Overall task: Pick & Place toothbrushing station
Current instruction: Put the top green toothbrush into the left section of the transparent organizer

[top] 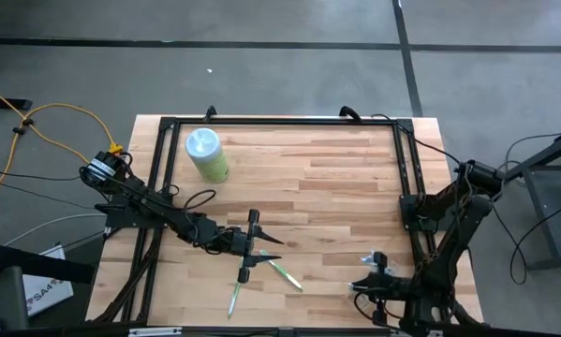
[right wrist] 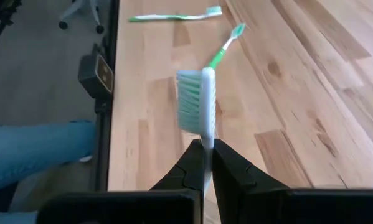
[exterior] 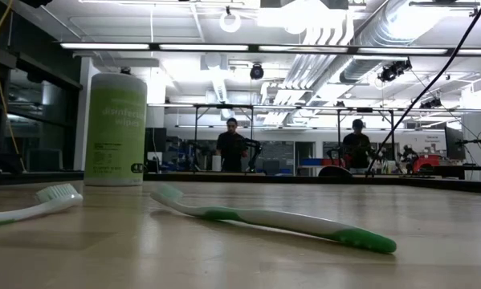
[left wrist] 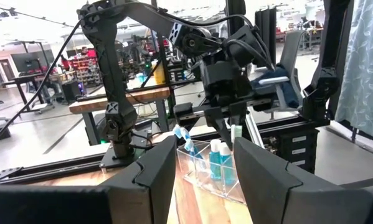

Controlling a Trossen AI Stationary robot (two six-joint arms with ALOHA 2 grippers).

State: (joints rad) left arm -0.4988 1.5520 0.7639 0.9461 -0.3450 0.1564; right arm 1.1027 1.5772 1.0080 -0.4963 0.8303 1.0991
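Observation:
My right gripper (right wrist: pixel 205 152) is shut on a white toothbrush with green and white bristles (right wrist: pixel 195 102) near the table's front right (top: pixel 366 284). In the left wrist view it hovers just above a clear plastic divided box, which holds two blue bottles with white caps and blue-and-white toothbrushes (left wrist: pixel 181 134). Two green-and-white toothbrushes (top: pixel 235 298) (top: pixel 285 273) lie flat on the wood near the front edge. My left gripper (left wrist: pixel 205 180) stands open above them at the table's middle left (top: pixel 266 248), with nothing between its fingers. My right gripper pinches the toothbrush's handle just below the head (right wrist: pixel 206 138) between its two fingers. The bristled head sticks out beyond the fingertips. The fingers slant downward. The brush is lifted clear of the table.
A pale-green canister with a light-blue lid (top: pixel 206 154) stands at the far left of the table. Black frame rails (top: pixel 280 122) run along the table's far, left and right sides. Bare wood lies in the middle (top: pixel 336 187). People stand in the room beyond (exterior: pixel 230 144).

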